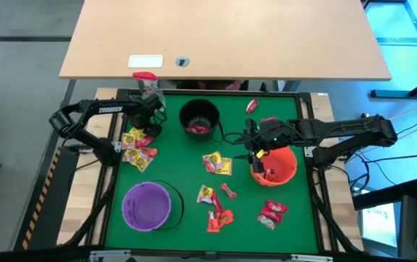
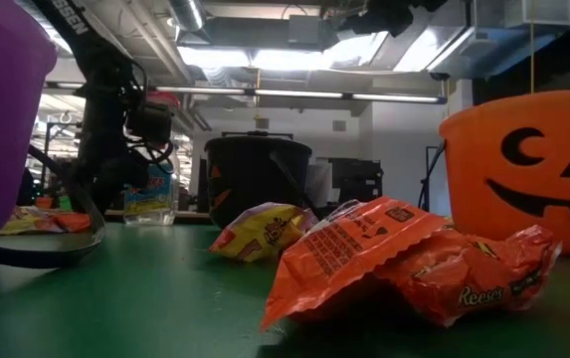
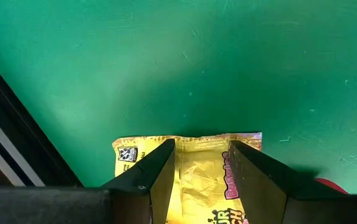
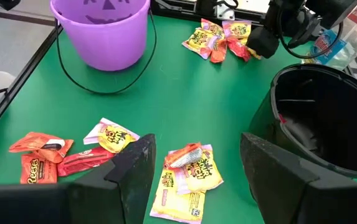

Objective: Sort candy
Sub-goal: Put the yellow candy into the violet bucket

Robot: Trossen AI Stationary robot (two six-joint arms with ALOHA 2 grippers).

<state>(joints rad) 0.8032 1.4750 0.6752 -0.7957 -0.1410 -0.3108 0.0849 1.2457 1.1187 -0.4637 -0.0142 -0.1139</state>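
The candy lies in small heaps on the green mat: a yellow and red heap (image 1: 137, 145) at the left, one in the middle (image 1: 217, 164), more near the front (image 1: 215, 207) and front right (image 1: 272, 213). My left gripper (image 1: 150, 128) points down over the left heap. Its open fingers stand on either side of a yellow packet (image 3: 197, 163) that lies flat on the mat, seemingly a little above it. My right gripper (image 1: 254, 145) hangs open and holds nothing, high up beside the orange bucket (image 1: 275, 167).
A black bucket (image 1: 199, 116) stands at the far middle and a purple bucket (image 1: 147, 205) at the front left. A clear spray bottle with a red top (image 1: 145, 81) stands by the far left corner. Black frame rails edge the mat (image 1: 295, 102).
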